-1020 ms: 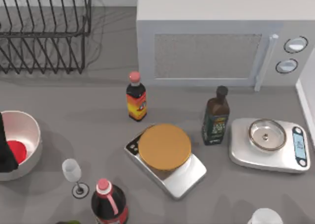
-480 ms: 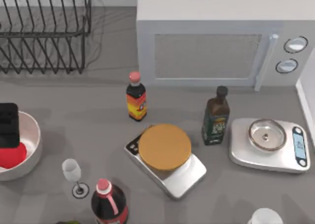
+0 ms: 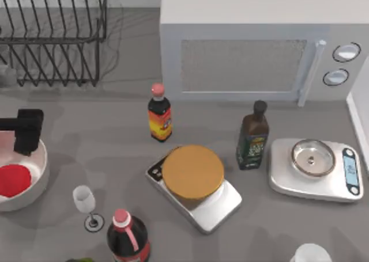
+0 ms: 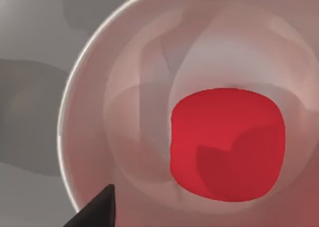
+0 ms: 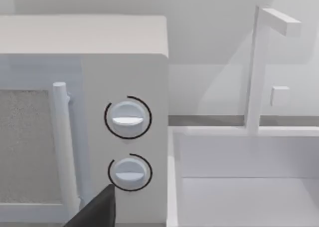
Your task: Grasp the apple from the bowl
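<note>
A: White bowl [image 3: 36,178] at the table's far left edge — what is in it?

B: One thing, the apple [image 3: 14,179]. It lies on the bowl's floor, bright red, smooth and matte, blocky-round from my left wrist camera, with a darker shadow across part of its skin. Pale curved wall rises around it on every side I can see.

A: And your left gripper [image 3: 26,129]?

B: It sits above the bowl's far rim, a black block beyond the apple and not touching it. One dark fingertip pokes into the left wrist view near the rim. I cannot tell whether its fingers are spread or closed.

A: Moving right, what crowds the bowl?

B: A small wine glass [image 3: 86,205] stands just beside the bowl's right rim, and a dark bottle with a pink-red cap [image 3: 125,238] stands near that. Farther back is a wire dish rack [image 3: 55,34]. Bare grey table [image 3: 92,141] lies between the rack and the bowl.

A: And the rest?

B: A sauce bottle [image 3: 159,113], then an orange disc [image 3: 192,172] on a flat scale, a dark oil bottle [image 3: 252,136], and a second scale with a steel dish [image 3: 313,158], holding nothing. The microwave [image 3: 253,40] fills the back. My right wrist camera faces its two knobs [image 5: 127,118].
</note>
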Controlling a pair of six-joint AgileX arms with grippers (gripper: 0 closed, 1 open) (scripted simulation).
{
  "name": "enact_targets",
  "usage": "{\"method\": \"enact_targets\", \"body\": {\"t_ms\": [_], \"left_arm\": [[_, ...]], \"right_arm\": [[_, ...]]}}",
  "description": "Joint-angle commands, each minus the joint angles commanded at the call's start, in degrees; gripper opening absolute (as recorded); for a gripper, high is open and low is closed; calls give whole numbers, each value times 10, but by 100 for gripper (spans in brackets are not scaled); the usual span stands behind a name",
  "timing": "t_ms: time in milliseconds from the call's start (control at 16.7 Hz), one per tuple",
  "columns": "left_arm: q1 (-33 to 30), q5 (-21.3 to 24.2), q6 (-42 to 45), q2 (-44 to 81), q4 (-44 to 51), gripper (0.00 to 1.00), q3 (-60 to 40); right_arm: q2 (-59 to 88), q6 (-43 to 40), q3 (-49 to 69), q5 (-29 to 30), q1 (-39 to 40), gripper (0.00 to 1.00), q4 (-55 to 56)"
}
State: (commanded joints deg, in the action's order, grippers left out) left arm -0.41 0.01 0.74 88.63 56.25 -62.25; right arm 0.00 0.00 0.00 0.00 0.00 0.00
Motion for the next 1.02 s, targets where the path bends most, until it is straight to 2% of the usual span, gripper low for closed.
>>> {"method": "enact_targets", "body": {"t_ms": [240,600,780,1020], "left_arm": [[0,0,1,76,50,100,-56],[1,0,1,78,50,100,-55],[1,0,1,98,10,100,-30],[1,0,3,148,-116,100,30]], "right_arm": [[0,0,0,0,0,100,0],[0,0,0,0,0,100,0],[0,0,0,0,0,100,0],[0,0,0,0,0,100,0]]}}
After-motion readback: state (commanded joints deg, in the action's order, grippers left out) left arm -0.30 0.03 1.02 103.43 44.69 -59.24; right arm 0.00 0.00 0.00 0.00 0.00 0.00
